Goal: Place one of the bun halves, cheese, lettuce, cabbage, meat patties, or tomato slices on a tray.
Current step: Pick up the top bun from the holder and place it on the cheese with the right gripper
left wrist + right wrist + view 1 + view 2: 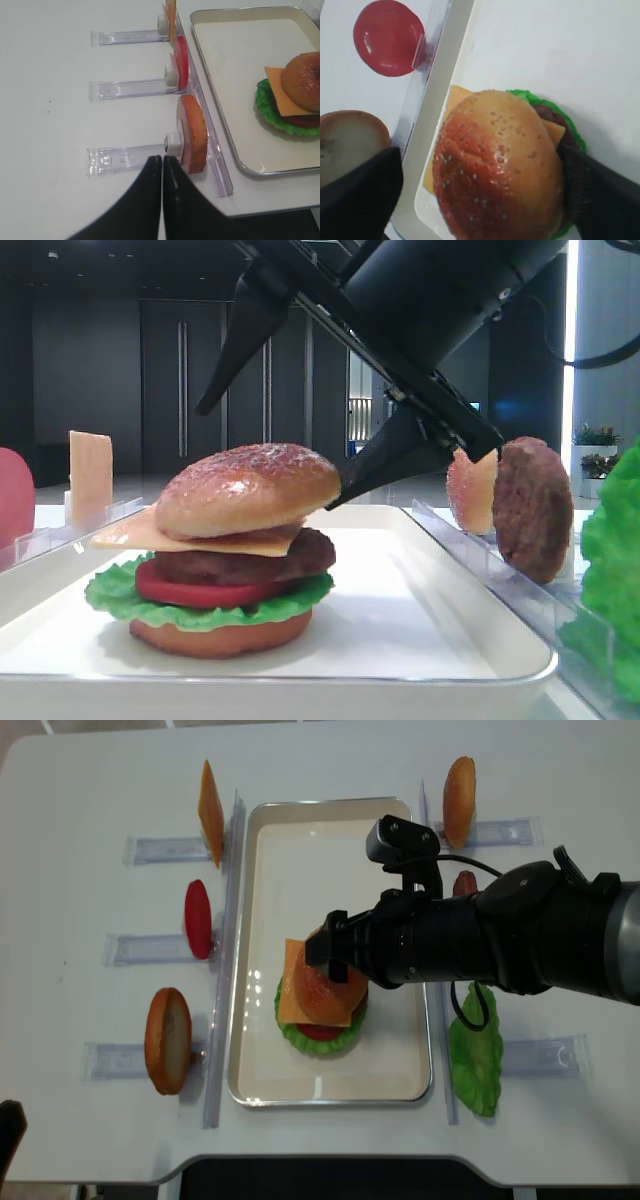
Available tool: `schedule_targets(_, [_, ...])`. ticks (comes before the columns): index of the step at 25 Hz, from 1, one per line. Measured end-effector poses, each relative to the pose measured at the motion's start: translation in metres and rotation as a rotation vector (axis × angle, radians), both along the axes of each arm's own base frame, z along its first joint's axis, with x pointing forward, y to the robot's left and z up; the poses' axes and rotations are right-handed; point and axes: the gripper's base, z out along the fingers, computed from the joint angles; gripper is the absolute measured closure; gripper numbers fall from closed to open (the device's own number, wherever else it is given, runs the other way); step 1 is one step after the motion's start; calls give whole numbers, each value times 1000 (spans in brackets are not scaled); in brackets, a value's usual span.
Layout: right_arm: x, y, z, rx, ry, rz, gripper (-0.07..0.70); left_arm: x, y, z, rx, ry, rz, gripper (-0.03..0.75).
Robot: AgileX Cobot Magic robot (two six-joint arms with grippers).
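The top bun (248, 489) is seen at the centre of the low exterior view, resting as the cap of a finished stack on the tray (420, 640). Beneath it lie, in order, cheese (140, 531), a patty (245, 562), a tomato slice (190, 592), lettuce (230, 608) and a bottom bun (220, 635). The right gripper (480, 185) is placed astride the bun, with its fingers (360, 192) spread wide at the lower left and lower right of the wrist frame; no contact with the crust can be made out, so nothing is judged to be held.

The bun is judged to be light and fairly rigid, with a glossy dome that may slip. It is best taken across its widest part, low on the sides, not on the crown. The stack below is loose, and the cheese overhanging to one side could be dragged if the bun were nudged.

The left gripper (162, 200) is shown at the bottom of its wrist view with fingers pressed together, empty, well above and away from a spare bun (192, 134) standing on edge in a clear rack (125, 157).

The counter (90, 830) is white and smooth. In the overhead view, racks flank the tray: cheese, tomato and a bun on the left, and a bun, a patty (532, 508) and loose lettuce (478, 1055) on the right. Behind, in the low view, a dim room with dark panels is visible.
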Motion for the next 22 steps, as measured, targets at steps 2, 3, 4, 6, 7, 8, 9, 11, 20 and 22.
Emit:
schedule_targets(2, [0,-1,0,-7,-5,-3,31,0,0,0,0,0,0,715])
schedule_targets(3, [1,-1,0,-9,-6,-4,31,0,0,0,0,0,0,715])
schedule_targets(4, [1,-1,0,-11,-8,-5,31,0,0,0,0,0,0,715])
schedule_targets(6, [1,-1,-1,-17,-12,-1,31,0,0,0,0,0,0,715])
schedule_targets(7, [1,-1,-1,-22,-16,5,31,0,0,0,0,0,0,715])
schedule_targets(8, [1,-1,-1,-24,-18,8,31,0,0,0,0,0,0,715])
schedule_targets(9, [1,-1,-1,-27,-20,11,31,0,0,0,0,0,0,715])
schedule_targets(11, [0,-1,-1,-29,-22,14,31,0,0,0,0,0,0,715])
schedule_targets(20, [1,-4,-3,-74,-37,26,31,0,0,0,0,0,0,715])
schedule_targets(22, [0,-5,-1,-85,-47,28,31,0,0,0,0,0,0,715])
